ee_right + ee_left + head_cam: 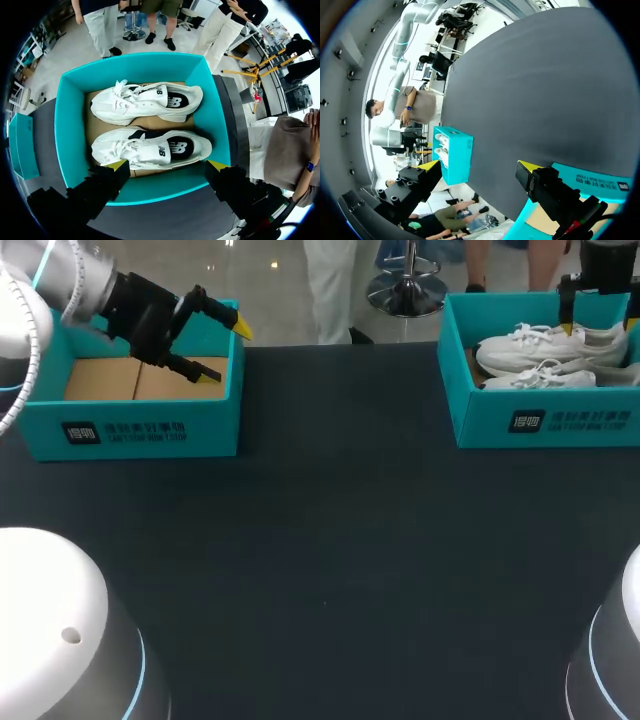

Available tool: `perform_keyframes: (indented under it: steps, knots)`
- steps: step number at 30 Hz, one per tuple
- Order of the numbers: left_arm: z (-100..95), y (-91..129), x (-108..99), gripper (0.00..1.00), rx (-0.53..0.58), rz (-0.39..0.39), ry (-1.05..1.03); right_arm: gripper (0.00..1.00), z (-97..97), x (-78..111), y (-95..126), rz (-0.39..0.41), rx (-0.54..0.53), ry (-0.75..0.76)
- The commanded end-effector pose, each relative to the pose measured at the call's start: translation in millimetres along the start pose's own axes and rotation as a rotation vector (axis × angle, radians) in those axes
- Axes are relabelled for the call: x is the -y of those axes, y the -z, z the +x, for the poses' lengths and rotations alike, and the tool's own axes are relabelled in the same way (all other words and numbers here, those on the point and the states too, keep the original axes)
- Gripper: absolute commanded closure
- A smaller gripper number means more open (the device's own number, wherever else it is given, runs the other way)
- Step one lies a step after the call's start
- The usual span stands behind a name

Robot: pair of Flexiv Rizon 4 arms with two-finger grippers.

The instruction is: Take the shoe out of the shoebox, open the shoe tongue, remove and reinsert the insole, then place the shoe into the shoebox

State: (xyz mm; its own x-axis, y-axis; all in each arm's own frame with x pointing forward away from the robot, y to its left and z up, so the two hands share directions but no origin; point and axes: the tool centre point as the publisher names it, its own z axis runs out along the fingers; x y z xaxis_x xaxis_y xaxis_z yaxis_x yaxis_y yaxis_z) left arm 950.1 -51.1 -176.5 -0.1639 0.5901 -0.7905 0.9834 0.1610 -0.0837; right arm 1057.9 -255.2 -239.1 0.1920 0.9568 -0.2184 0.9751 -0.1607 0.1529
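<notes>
Our right gripper hangs over the teal shoebox at the far right corner of the tabletop. Its fingers are spread wide and grip nothing. Inside the shoebox two white shoes lie side by side, toes pointing toward the middle of the tabletop. One shoe lies just ahead of the yellow tips, and the other shoe lies beyond it, against the box's far wall. We cannot tell whether a tip touches the nearer shoe.

Our left gripper hangs over a second teal box at the far left corner. It is likewise released, its fingers apart and holding nothing. Only a brown cardboard floor shows inside this box. The two boxes stand well apart.
</notes>
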Motion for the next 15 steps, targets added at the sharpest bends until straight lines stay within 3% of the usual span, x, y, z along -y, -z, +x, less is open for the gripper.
perform_keyframes:
  steps: [1,13,14,15]
  knots:
    - [-1.8,3.0,-0.5,0.00,0.020,-0.287,0.339,0.00,0.7,6.4,0.6,-0.065,0.002,-0.002]
    - [-1.8,3.0,-0.5,0.00,0.020,-0.287,0.339,0.00,0.7,6.4,0.6,-0.065,0.002,-0.002]
    - [-5.9,1.9,-3.3,0.00,0.020,-0.371,0.412,0.00,1.6,8.2,2.2,-0.056,-0.009,-0.006]
    - [-7.0,3.9,-3.8,0.00,0.033,-0.378,0.452,0.00,2.7,10.9,3.9,-0.030,-0.028,-0.004]
